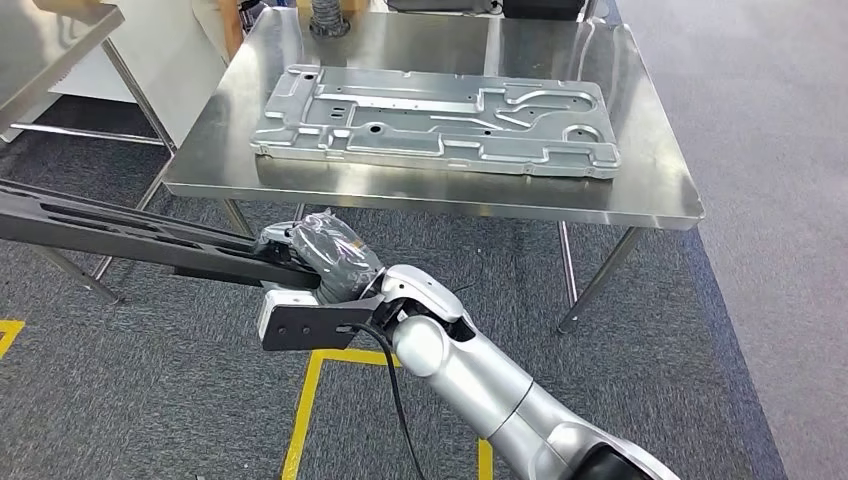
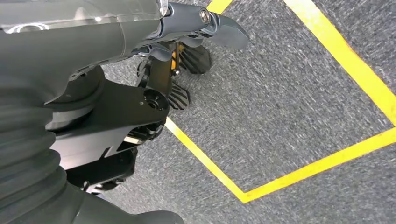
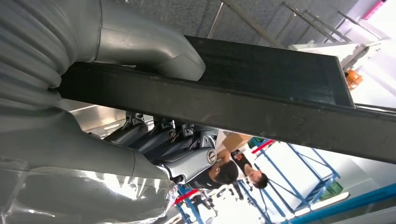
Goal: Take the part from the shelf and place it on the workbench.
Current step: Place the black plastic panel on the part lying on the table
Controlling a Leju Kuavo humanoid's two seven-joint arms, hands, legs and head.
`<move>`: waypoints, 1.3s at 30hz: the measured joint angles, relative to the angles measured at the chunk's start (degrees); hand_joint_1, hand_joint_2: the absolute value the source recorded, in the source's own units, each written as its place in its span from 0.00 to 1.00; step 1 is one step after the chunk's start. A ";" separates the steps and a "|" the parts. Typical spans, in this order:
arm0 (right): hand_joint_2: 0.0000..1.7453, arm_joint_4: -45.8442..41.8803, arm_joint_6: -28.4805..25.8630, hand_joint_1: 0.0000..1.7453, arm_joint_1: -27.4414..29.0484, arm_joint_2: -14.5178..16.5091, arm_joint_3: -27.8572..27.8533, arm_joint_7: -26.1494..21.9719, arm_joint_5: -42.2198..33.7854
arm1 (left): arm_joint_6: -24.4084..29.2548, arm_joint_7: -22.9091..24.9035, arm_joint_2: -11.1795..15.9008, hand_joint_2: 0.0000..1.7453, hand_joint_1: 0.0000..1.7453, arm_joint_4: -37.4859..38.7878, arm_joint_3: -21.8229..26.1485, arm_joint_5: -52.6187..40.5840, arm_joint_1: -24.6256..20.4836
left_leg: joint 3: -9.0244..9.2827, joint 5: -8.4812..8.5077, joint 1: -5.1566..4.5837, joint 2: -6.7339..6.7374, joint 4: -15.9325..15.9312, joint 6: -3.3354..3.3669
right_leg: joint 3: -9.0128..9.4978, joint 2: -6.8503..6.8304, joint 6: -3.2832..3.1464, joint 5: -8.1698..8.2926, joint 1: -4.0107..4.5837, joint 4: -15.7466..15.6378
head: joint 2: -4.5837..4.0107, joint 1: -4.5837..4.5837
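Carrying the long black part (image 1: pixel 120 235), clamped in the right hand (image 1: pixel 320 262), toward the workbench (image 1: pixel 650 190) at twelve o'clock, keeping it level, left hand open and empty.

A stamped panel (image 1: pixel 435 120) lies on the workbench (image 1: pixel 650 190) (centred).

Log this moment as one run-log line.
right hand: grips black part | left hand: holds nothing | workbench: silver panel on it | placed: no

I see the part (image 1: pixel 120 235), a long flat black slotted bar, lying near-level above the carpet, short of the bench (image 1: pixel 660 195). Its end is gripped in my right hand (image 1: pixel 325 262).
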 joint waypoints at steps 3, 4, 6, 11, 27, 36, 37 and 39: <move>1.00 -0.05 -0.06 0.82 0.10 -0.10 0.01 0.02 0.09 | -0.02 0.02 -0.01 1.00 0.00 0.00 -0.02 0.00 -0.06 | 0.33 -0.42 0.06 0.11 -0.15 -1.05 | 0.60 0.19 -0.69 -0.31 0.00 -0.83 | 0.01 -0.03; 1.00 -0.08 -0.10 0.82 0.10 -0.10 0.01 0.01 0.13 | -0.02 0.02 -0.01 1.00 0.00 0.00 -0.03 0.00 -0.09 | 0.19 -0.98 0.09 0.17 0.63 -1.29 | 1.05 0.18 -0.98 -0.35 -0.14 -1.17 | 0.01 -0.09; 1.00 -0.13 -0.20 0.82 0.11 -0.08 0.02 0.00 0.21 | -0.02 0.02 -0.01 1.00 0.00 0.00 -0.05 0.00 -0.13 | -2.08 -3.47 0.19 0.28 5.70 -1.65 | 1.92 0.07 -1.53 -0.56 -0.32 -1.66 | 0.00 -0.24; 1.00 -0.06 -0.26 0.82 0.89 -0.10 0.02 0.05 0.74 | -0.03 0.03 0.00 1.00 0.00 0.00 -0.04 0.05 0.10 | -7.93 -3.71 0.18 0.28 14.01 -1.91 | 3.07 0.20 -1.85 -1.77 -0.05 -1.34 | 0.00 -0.39; 1.00 -0.23 -1.14 0.82 0.88 -0.57 0.02 1.03 3.94 | -0.03 0.03 -0.02 1.00 0.00 0.00 -0.08 0.37 0.17 | -1.18 1.31 -0.06 0.04 0.20 1.16 | -5.07 0.00 0.82 -5.66 -0.36 12.67 | 0.00 0.16; 1.00 -0.03 -5.44 0.82 -0.12 -1.01 0.05 3.31 11.39 | -0.15 -0.26 -0.13 1.00 0.00 0.00 -0.55 0.67 0.42 | -1.64 -1.74 -0.10 0.18 3.30 -0.99 | 1.83 -0.03 -1.33 -0.27 -0.22 -2.02 | 0.01 0.03; 1.00 0.13 -6.62 0.82 -0.23 -1.16 0.07 3.92 13.09 | -0.16 -0.30 -0.11 1.00 0.00 0.00 -0.61 0.69 0.53 | -3.09 -3.41 0.03 0.20 6.74 -1.15 | 2.10 -0.12 -1.49 -0.31 -0.26 -2.24 | 0.00 -0.08; 1.00 0.50 -8.16 0.82 -0.26 -1.60 0.08 4.76 15.64 | -0.11 -0.30 -0.11 1.00 0.00 0.00 -0.75 0.74 0.79 | -6.87 -6.13 0.19 0.22 14.02 -1.59 | 2.40 -0.20 -1.71 -0.60 -0.22 -2.17 | -0.01 -0.23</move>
